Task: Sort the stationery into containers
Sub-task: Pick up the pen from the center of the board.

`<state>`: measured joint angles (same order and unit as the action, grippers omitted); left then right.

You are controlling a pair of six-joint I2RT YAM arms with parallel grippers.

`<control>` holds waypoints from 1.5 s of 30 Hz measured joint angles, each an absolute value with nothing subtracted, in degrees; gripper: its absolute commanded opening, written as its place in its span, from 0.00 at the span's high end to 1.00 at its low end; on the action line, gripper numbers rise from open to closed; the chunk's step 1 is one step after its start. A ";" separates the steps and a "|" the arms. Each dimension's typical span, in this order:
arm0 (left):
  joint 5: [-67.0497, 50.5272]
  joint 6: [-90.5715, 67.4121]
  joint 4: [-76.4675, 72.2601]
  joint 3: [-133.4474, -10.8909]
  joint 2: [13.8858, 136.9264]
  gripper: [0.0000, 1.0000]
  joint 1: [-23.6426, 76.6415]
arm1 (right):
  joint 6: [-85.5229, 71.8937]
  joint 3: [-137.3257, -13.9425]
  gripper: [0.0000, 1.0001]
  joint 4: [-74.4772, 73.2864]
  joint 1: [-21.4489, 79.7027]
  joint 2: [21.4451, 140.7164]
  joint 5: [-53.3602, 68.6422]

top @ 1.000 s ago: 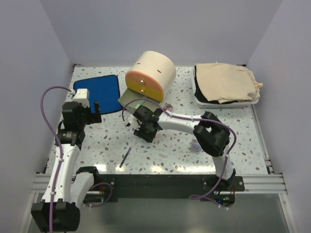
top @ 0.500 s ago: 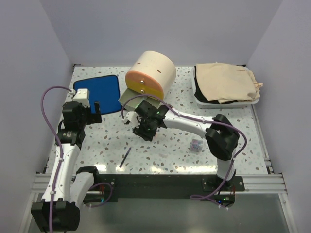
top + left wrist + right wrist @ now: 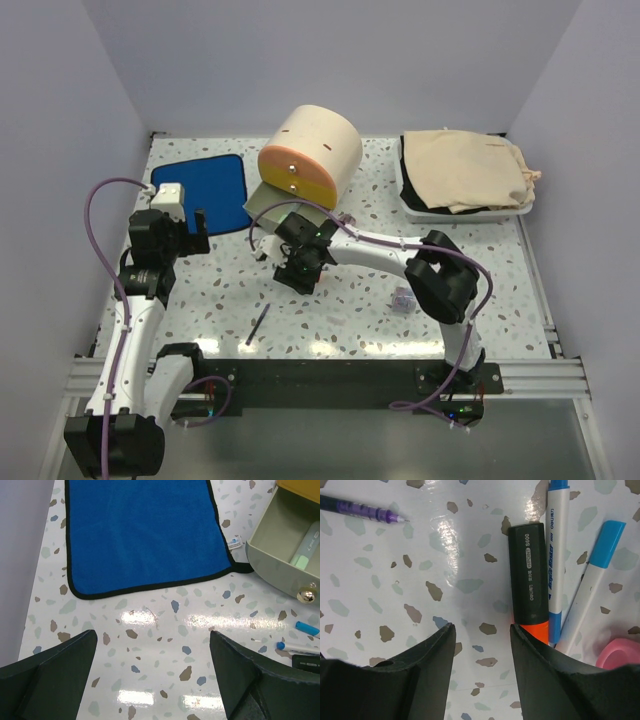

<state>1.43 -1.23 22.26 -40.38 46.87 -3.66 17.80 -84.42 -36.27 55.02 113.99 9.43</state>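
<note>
My right gripper (image 3: 298, 264) is low over the table just in front of the beige cabinet (image 3: 315, 150). In the right wrist view it (image 3: 482, 627) is open over bare table. The dark green-and-orange highlighter (image 3: 527, 580) lies just outside its right finger (image 3: 545, 665). Two blue-tipped pens (image 3: 556, 555) lie right of the highlighter, with a pink item (image 3: 620, 652) beyond. A purple pen (image 3: 360, 511) lies far left. The grey drawer (image 3: 280, 545) is open and holds a pale green item (image 3: 305, 547). My left gripper (image 3: 152, 675) is open and empty near the blue cloth (image 3: 145, 535).
A thin black pen (image 3: 258, 325) lies near the front edge. A tiny purple-grey box (image 3: 402, 298) sits by the right arm's elbow. A pink item (image 3: 345, 220) lies right of the drawer. A white tray with a beige bag (image 3: 465, 175) stands back right.
The right arm's elbow swung right and then back; its gripper stays low by the pens, shifted only slightly. The left arm has not moved.
</note>
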 measured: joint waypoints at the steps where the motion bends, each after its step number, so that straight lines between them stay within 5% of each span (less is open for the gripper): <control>1: 1.43 -1.23 22.26 -40.38 46.87 0.00 -3.66 | 17.89 -84.42 0.48 -36.18 54.83 114.21 9.34; 24: 0.95 -1.23 22.09 -40.38 47.57 0.00 -3.66 | 20.71 -88.64 0.48 -36.38 52.84 119.81 8.43; 27: 0.80 -1.21 22.09 -40.38 47.68 0.00 -3.66 | 21.04 -88.64 0.56 -36.38 52.86 119.92 8.27; 31: 0.80 -1.23 22.02 -40.38 47.81 0.00 -3.66 | 21.52 -88.60 0.83 -36.29 52.84 119.94 7.66; 34: 0.80 -1.23 22.00 -40.38 48.03 0.00 -3.66 | 21.56 -88.60 0.94 -36.40 52.82 119.85 7.62; 45: 0.78 -1.23 21.06 -40.38 48.10 0.00 -3.66 | 21.78 -93.49 1.00 -45.58 53.36 108.05 8.45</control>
<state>0.78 -1.23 21.06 -40.38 48.10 -3.66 21.78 -93.49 -45.58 53.36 108.05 8.45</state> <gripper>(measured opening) 0.997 0.302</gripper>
